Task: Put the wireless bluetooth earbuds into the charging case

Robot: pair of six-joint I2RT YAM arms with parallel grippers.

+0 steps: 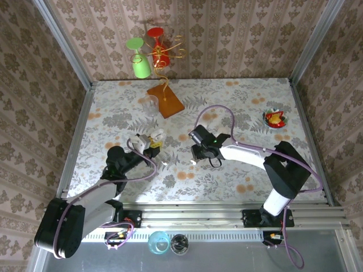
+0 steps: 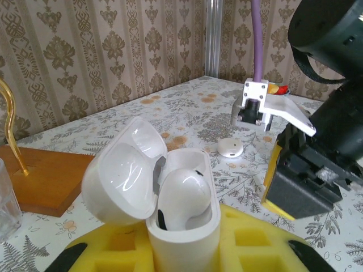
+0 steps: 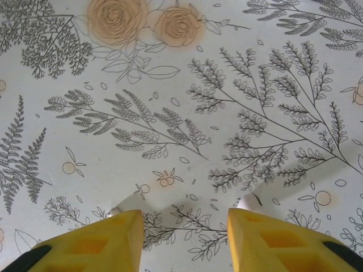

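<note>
between the yellow fingers of your left gripper (image 2: pixel 184 255) the charging case (image 2: pixel 182 241) stands upright and firmly clamped, its lid (image 2: pixel 122 175) swung open to the left and one white earbud (image 2: pixel 184 190) seated inside. on the flowered table (image 2: pixel 170 113), well apart from the case, the other earbud (image 2: pixel 230 148) lies loose near your right gripper (image 3: pixel 184 207), whose fingers stand apart, released, just above the tabletop.
</note>
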